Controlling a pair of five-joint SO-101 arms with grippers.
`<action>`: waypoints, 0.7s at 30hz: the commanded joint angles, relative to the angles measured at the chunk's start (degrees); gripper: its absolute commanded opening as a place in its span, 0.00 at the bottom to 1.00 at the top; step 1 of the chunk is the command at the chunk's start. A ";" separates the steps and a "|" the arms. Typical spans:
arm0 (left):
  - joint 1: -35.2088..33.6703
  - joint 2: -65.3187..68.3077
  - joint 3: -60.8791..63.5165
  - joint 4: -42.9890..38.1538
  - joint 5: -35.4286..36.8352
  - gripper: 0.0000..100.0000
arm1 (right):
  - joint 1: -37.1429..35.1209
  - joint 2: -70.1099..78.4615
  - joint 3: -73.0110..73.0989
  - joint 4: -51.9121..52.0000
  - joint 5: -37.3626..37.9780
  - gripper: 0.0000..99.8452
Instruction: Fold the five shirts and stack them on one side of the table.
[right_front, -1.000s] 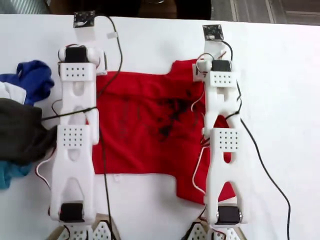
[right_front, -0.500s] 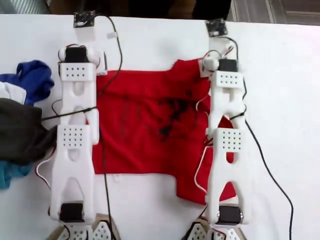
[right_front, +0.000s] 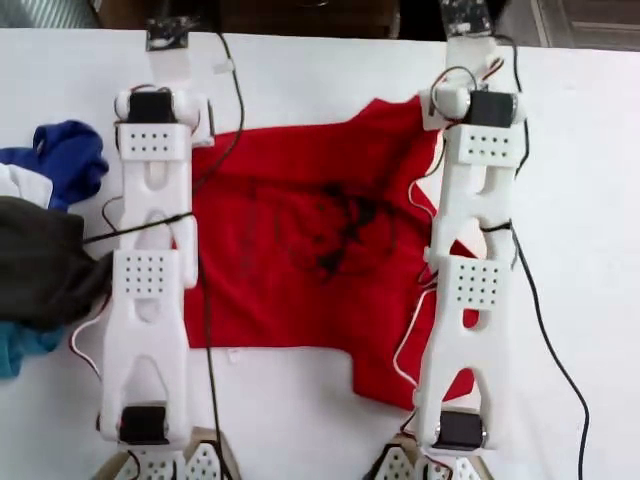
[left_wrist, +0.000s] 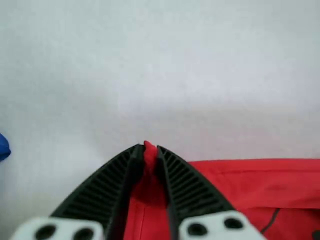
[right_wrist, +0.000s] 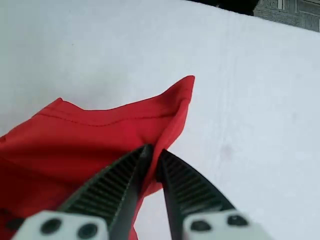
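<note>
Closest to the near edge of the desk (right_front: 590, 200), the two arm bases sit side by side, the left arm (right_front: 145, 290) by the heap of unfolded clothes and the right arm (right_front: 465, 290) on the open side. Both arms lie stretched out low and nearly straight toward the far edge. The left arm runs squarely away from its base. The right arm leans slightly outward as it goes and reaches farther, so its wrist ends close to the desk's far edge.

Between them the red shirt (right_front: 300, 250) lies spread on the desk with a dark print facing up. One sleeve pokes out at the near side under the right arm, and the shirt's far right part rises to a peak beside that arm's wrist.

Beside the left arm the heap holds a dark grey garment (right_front: 40, 260) with a blue garment (right_front: 65, 155) beyond it, both apart from the red shirt.

Farther out, at the wrists, the left arm's fingers (left_wrist: 110, 185) are closed tight on a corner of the red shirt (left_wrist: 250, 185), and a small tip of cloth shows between their ends just above the bare desk. The right arm's fingers (right_wrist: 115, 185) are likewise pinched on a hem of the red shirt (right_wrist: 75, 145), with a folded corner of the cloth standing up past their tips.
</note>
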 joint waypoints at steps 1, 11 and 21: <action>-0.62 -9.32 -2.33 0.35 0.09 0.03 | 0.22 -9.27 -2.37 3.47 0.35 0.02; 0.79 -16.35 -1.89 8.97 0.00 0.03 | -1.19 -16.48 -2.37 13.05 0.35 0.02; 1.49 -21.98 -1.89 9.23 0.00 0.03 | -2.15 -30.90 -1.85 13.41 0.35 0.02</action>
